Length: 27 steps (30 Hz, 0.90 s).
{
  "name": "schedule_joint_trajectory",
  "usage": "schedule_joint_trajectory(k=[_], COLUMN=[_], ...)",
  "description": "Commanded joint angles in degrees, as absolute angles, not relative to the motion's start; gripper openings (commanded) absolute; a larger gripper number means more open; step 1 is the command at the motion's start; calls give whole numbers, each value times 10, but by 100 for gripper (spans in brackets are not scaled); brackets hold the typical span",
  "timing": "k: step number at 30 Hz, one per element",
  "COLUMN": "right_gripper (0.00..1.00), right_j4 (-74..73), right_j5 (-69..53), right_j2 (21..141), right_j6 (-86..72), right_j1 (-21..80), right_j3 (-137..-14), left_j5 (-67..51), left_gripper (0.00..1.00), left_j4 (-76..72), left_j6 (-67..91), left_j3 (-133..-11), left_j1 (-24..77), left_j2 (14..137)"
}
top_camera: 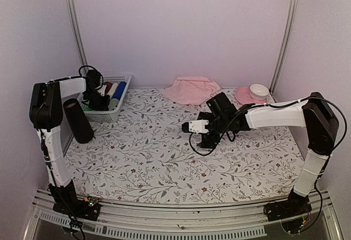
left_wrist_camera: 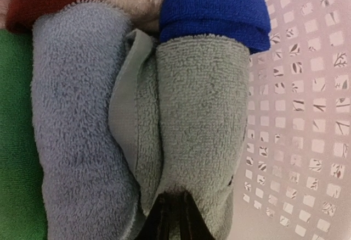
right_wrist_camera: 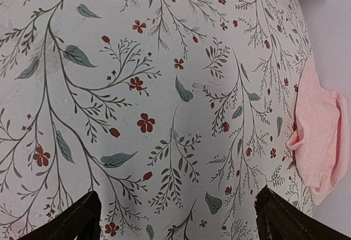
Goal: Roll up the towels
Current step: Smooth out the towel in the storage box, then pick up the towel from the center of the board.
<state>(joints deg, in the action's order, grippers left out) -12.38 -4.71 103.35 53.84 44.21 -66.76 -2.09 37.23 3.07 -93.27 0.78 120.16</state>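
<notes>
So here's where you're at: the mint towel [left_wrist_camera: 203,130] is rolled up and sitting inside the basket [left_wrist_camera: 299,113]. It's wedged between a blue-grey roll [left_wrist_camera: 77,130] and the basket's mesh wall, with a royal blue cloth [left_wrist_camera: 214,9] just past its far end. Your left fingers [left_wrist_camera: 164,226] are clenched right at the roll's near end. The view's too tight there, so I can't tell if they've pinched a bit of cloth or are just closed against it. I'd call that towel basically done.

The pink towel [top_camera: 191,90] is the one left. It's in a loose heap on the desk [top_camera: 164,163], off to the right of the basket, not rolled yet. Your right fingers [right_wrist_camera: 285,218] are spread wide with nothing in them, over bare desk right of the basket and a bit nearer the front than it.

Next up, I reckon: lift the left arm out of the basket without dragging the roll, then flatten the pink towel before you roll it.
</notes>
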Motion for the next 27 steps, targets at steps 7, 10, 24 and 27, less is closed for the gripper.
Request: schedule_joint_trajectory(k=[7,10,24,27], right_gripper=[99,99,99,99], right_j4=[-109,-106,-101,-99], right_j5=[-37,-36,-35,-46], right_j2=[1030,1023,1046,1059], right_j6=[533,518,387,360], right_j1=[444,437,302,270], right_j3=[-659,-665,-718,-728], left_j5=[-12,2,58,52], left_gripper=[40,53,97,97], left_j4=[359,358,362,360], left_j6=[34,28,-1,10], left_j3=[-966,-992,-1160,-1189], left_j1=[24,44,217,243], left_j2=[1143,1132,1217,1255])
